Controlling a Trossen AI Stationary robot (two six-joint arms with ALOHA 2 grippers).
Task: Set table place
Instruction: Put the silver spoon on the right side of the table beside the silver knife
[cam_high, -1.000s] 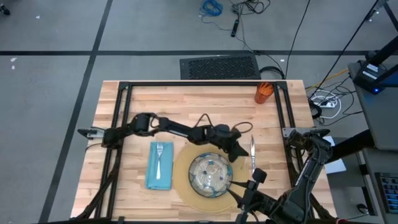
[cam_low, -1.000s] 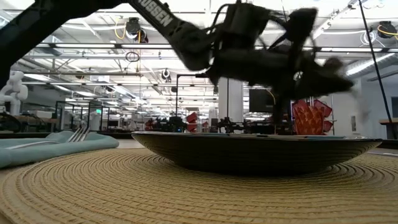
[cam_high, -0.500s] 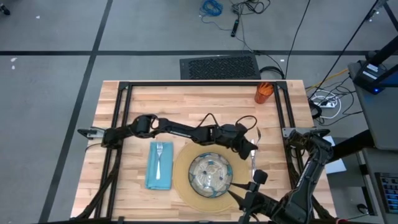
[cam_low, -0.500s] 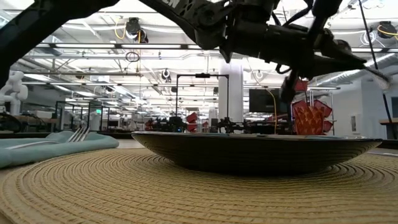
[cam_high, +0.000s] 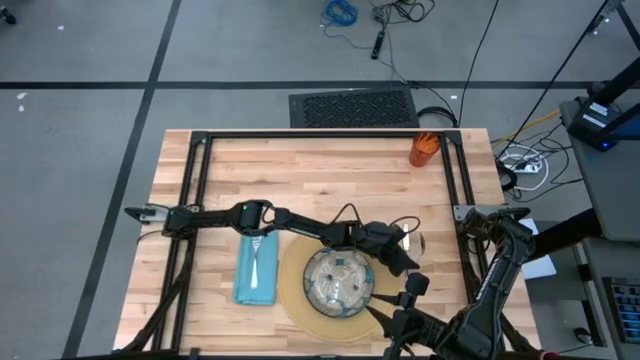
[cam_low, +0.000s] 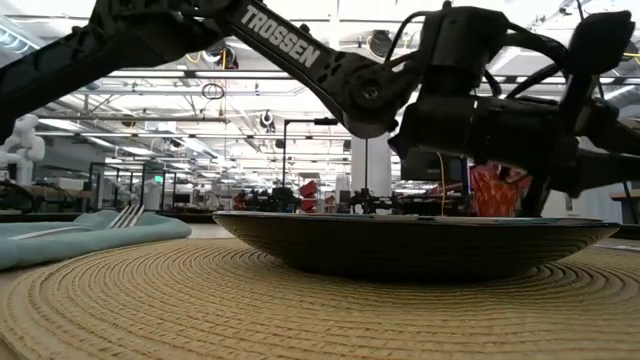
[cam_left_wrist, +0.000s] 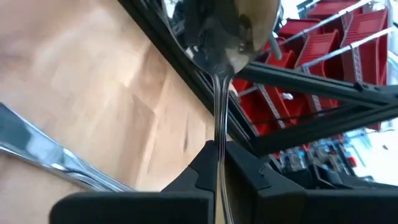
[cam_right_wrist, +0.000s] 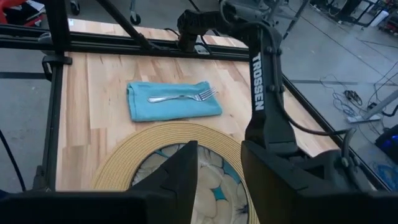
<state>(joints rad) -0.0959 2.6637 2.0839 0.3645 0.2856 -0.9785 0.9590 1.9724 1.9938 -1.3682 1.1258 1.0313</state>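
Above the wooden tabletop (cam_high: 330, 170), the left gripper (cam_high: 405, 258) pinches the spoon (cam_left_wrist: 219, 37), bowl pointing forward from the fingers. The arm reads "TROSSEN".

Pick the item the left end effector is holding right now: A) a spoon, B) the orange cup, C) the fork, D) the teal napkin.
A: the left wrist view shows the left end effector shut on the thin handle of a spoon, its bowl out in front, while the fork lies on the teal napkin and the orange cup stands at the table's far edge.
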